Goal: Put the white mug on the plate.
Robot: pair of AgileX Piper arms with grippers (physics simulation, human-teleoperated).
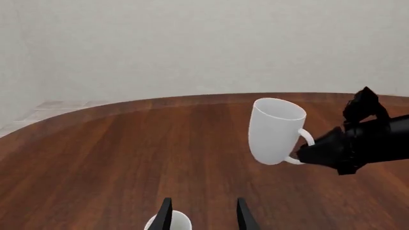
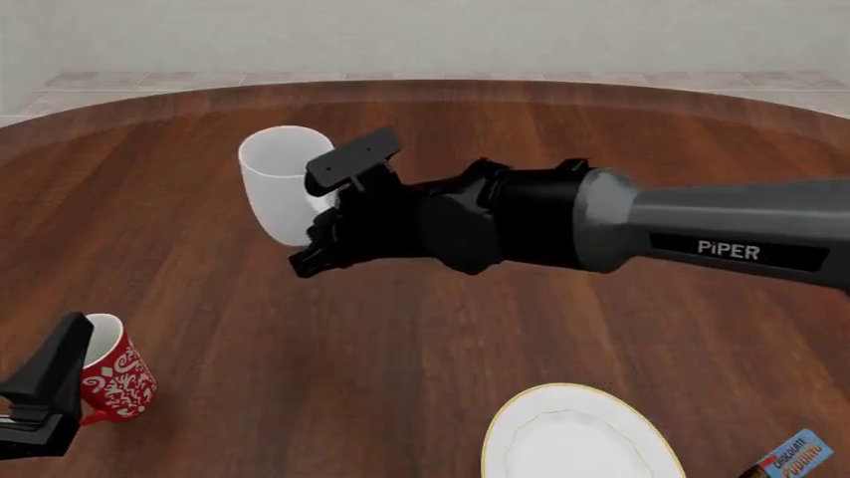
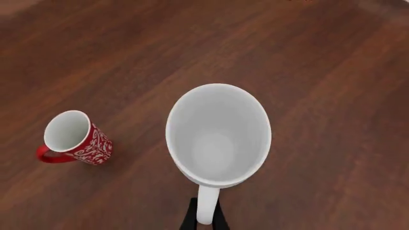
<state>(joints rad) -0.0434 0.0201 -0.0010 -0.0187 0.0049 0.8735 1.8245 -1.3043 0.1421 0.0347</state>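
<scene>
The right pincer (image 2: 318, 237) is closed on the loop handle of the white mug (image 2: 279, 184), holding it upright above the counter (image 2: 439, 339). The plate (image 2: 578, 438) lies well apart, nearer the camera and rightward of the mug. The left pincer (image 1: 203, 215) is parted, empty.

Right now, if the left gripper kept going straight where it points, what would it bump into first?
Probably nothing soon. The left gripper points over bare table toward the far edge. The white mug, held by the right gripper, sits off to one side, though depth is hard to judge.
</scene>
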